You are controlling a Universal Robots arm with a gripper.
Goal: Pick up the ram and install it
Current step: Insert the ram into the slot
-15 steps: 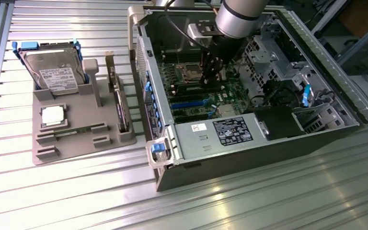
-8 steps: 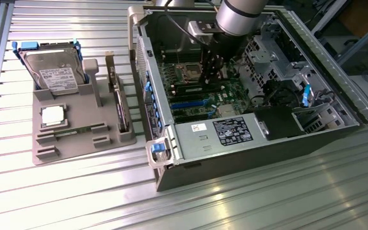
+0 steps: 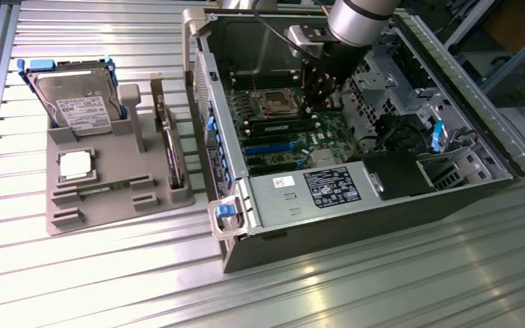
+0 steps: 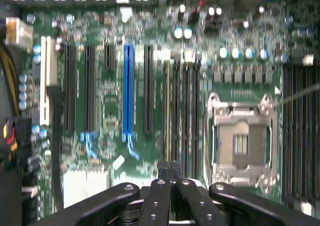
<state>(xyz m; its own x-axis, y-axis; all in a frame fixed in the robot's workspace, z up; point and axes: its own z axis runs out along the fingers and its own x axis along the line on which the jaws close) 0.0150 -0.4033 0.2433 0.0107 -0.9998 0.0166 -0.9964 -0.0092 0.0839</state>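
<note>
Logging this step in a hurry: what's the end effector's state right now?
End effector: closed, poised above the motherboard; whether it holds anything cannot be told.

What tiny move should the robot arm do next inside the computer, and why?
Probably a small, slow push straight down. The gripper sits low inside the computer case, over the long memory slots beside the open CPU socket, and a green ram stick lies along those slots. I cannot tell whether it is fully seated, so a gentle press seems safest.
</note>
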